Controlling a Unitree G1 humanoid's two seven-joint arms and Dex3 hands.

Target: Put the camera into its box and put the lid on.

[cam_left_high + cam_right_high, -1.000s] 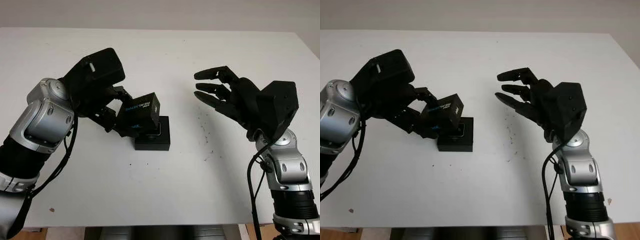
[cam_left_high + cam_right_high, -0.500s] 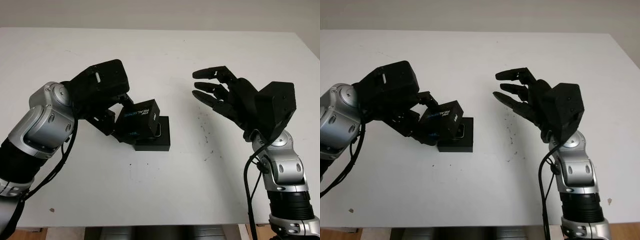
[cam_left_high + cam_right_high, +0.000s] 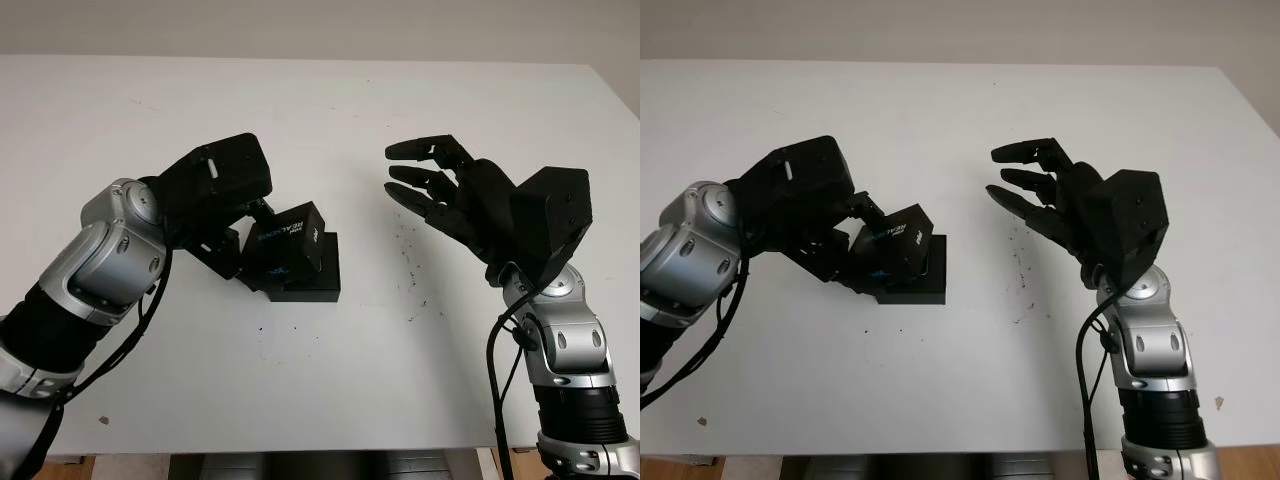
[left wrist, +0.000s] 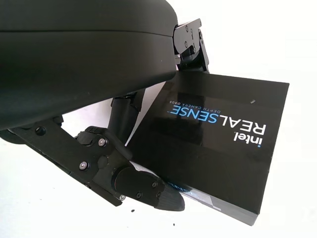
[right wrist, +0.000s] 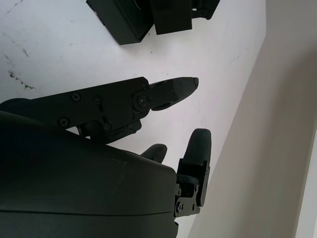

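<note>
Left of the table's middle, the left hand (image 3: 225, 205) is clamped on the lid (image 3: 288, 247), a black lid printed "intel REALSENSE" in white and blue. In the left wrist view one finger (image 4: 143, 186) lies under the lid's lower edge and another presses its far edge, so the lid (image 4: 218, 144) is pinched between them. The lid is tilted, its printed face turned up and toward the robot, and it sits over the left part of the box (image 3: 318, 272). The lid's low edge seems to meet the box, though whether it truly touches cannot be told. The box is black and low, flat on the white table (image 3: 330, 120), and its right part sticks out from beneath the lid. The camera itself cannot be made out, as the lid covers the box's inside.

The right hand (image 3: 440, 195) is open and holds nothing. It hangs above the table to the right of the box, well apart from it, with its palm turned toward the lid. The right wrist view shows that hand's fingertips (image 5: 178, 89) in the air, with the box (image 5: 119, 20) and lid beyond them.

Small dark specks (image 3: 410, 270) dot the table between the box and the right hand.
</note>
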